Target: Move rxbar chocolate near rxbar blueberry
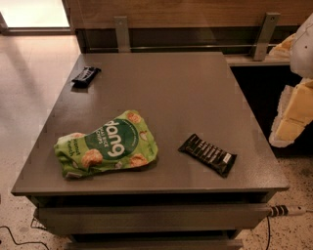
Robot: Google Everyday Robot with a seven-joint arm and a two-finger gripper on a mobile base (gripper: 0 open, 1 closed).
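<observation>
Camera view: my pincer [292, 117] hangs at the far right edge of the frame, off the desk's [176, 93] right side and above the dark gap beside it. It shows as a pale cream and white shape, partly cut off by the frame. Can't tell whether it's apart or together, and it holds nothing that I can see.

The rxbar chocolate [207, 154] lies flat on the desk near the front right corner. It's a black wrapper w/ rows of white lettering, turned diagonally so its left end sits farther back than its right end. It's apart from my pincer, which is to the right of it and farther back.

The rxbar blueberry [86, 76] lies flat at the far left corner, close to the left edge, well apart from the choc bar and diagonally across the top from it.

Btwn them, toward the front left, a green snack bag [107, 144] lies crumpled on its side, touching neither bar.

Below the desk top a drawer front [151, 217] shows, w/ a striped cable plug [279, 211] at its right end. A wood panel [171, 12] runs along the back.
</observation>
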